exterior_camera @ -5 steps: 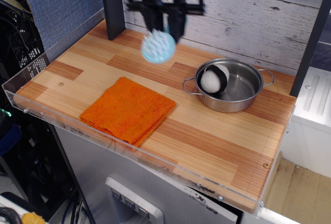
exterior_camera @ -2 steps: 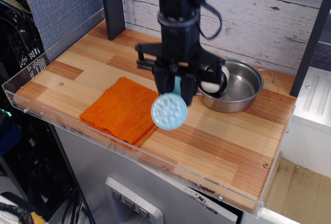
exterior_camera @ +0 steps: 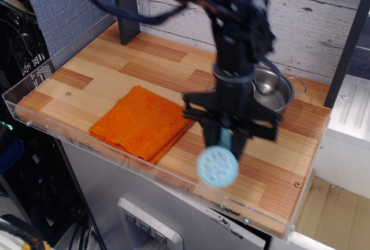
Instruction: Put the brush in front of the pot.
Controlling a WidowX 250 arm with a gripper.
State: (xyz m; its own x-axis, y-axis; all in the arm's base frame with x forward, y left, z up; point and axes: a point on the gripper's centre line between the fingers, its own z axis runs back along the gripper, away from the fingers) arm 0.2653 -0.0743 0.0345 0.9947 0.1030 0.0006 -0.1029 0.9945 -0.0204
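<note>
The light-blue brush (exterior_camera: pixel 217 166) hangs head-down above the front part of the wooden table, its round bristled head facing the camera. My gripper (exterior_camera: pixel 226 137) is shut on the brush's handle, with the black fingers pointing down. The shiny steel pot (exterior_camera: pixel 277 88) sits behind the gripper at the back right; the arm hides most of it, leaving only part of the rim, the inside and the right loop handle in sight. The brush is over the table strip in front of the pot, near the front edge.
A folded orange cloth (exterior_camera: pixel 141 122) lies left of the gripper on the wooden table (exterior_camera: pixel 87 82). A clear acrylic rim (exterior_camera: pixel 115 157) runs along the front and left edges. Dark posts stand at the back left (exterior_camera: pixel 126 7) and far right (exterior_camera: pixel 347 48).
The arm has carried the brush from the back left, across the cloth's right edge, forward and to the right, and lower. It now covers most of the pot and the white object inside it.
</note>
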